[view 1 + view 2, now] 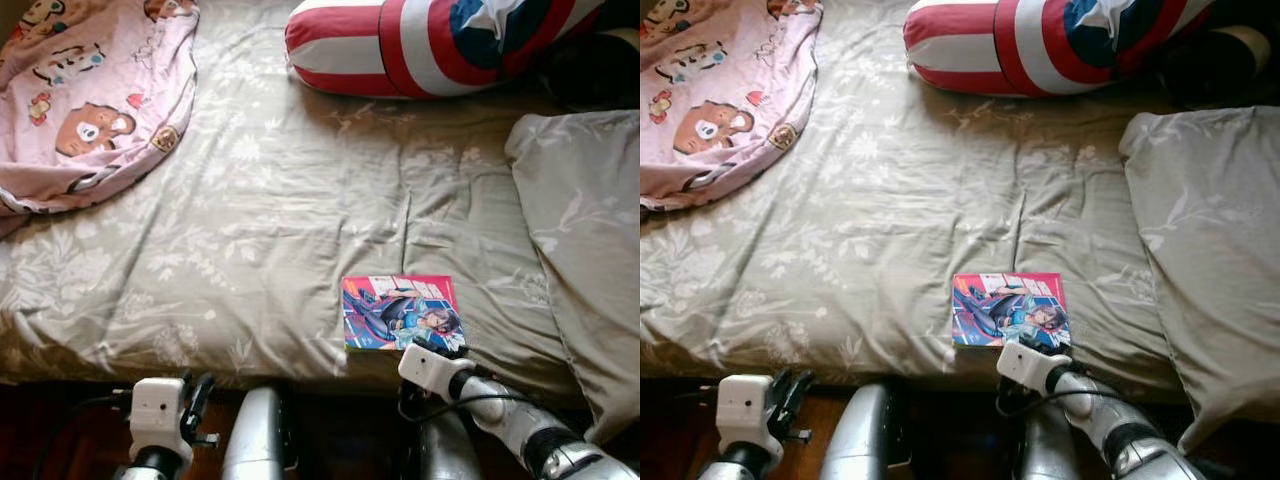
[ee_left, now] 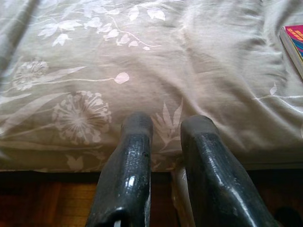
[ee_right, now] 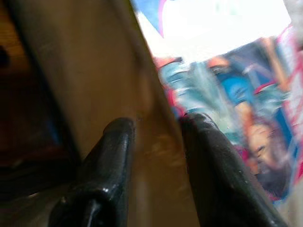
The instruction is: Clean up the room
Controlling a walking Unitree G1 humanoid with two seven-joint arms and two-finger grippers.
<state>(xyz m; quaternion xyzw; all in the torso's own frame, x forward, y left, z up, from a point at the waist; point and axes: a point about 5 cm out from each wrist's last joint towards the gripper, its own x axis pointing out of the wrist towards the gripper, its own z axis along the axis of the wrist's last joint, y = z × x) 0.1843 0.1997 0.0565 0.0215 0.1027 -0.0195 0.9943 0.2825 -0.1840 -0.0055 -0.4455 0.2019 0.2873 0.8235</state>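
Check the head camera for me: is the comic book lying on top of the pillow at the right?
No, the comic book lies flat on the bedsheet near the bed's front edge, apart from the pillow.

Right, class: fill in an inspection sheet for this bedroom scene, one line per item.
Surface: bed with rumpled olive floral sheet.
Job's things: comic book lying flat near the bed's front edge.
Clutter: pink cartoon blanket, striped star bolster, olive pillow.
Grippers: right gripper at the book's edge, one finger over the cover; left gripper idle at the bed edge, fingers slightly apart.
Cables: black cable on the right wrist.
Surroundings: dark wooden floor.
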